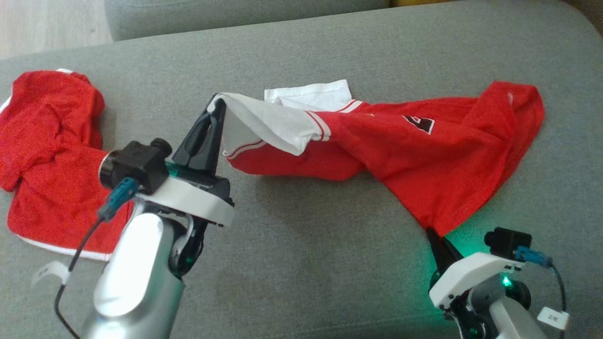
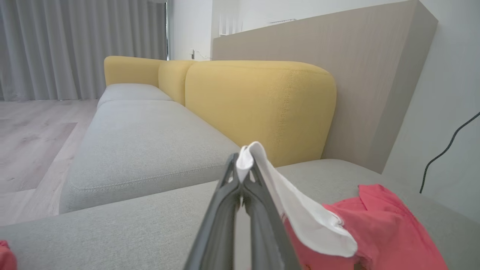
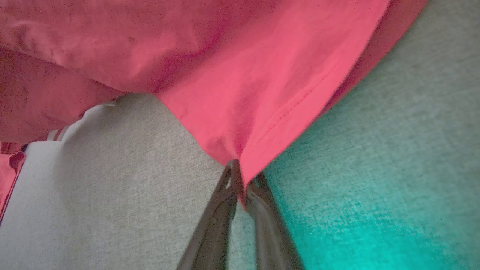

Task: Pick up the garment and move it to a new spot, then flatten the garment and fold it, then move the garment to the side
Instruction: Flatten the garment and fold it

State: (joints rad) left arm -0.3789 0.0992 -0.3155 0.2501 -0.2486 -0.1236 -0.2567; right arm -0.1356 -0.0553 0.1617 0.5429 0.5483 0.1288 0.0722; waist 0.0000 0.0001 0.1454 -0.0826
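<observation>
A red garment [image 1: 424,146] with white sleeves lies stretched across the grey sofa seat [image 1: 311,254]. My left gripper [image 1: 217,102] is shut on the white sleeve end [image 2: 249,157] and lifts it off the seat. In the left wrist view the sleeve drapes over the left gripper [image 2: 243,167] down to the red cloth [image 2: 390,228]. My right gripper [image 1: 431,231] is shut on the red hem corner at the lower right. The right wrist view has the right gripper [image 3: 240,174] pinching that hem corner [image 3: 247,150], and green light falls on the seat beside it.
A second red garment [image 1: 52,155] lies crumpled at the seat's left end, partly behind my left arm. Beyond it a yellow sofa back [image 2: 262,108] and another grey seat [image 2: 150,142] stand. A black cable [image 2: 446,150] hangs down the wall at the right.
</observation>
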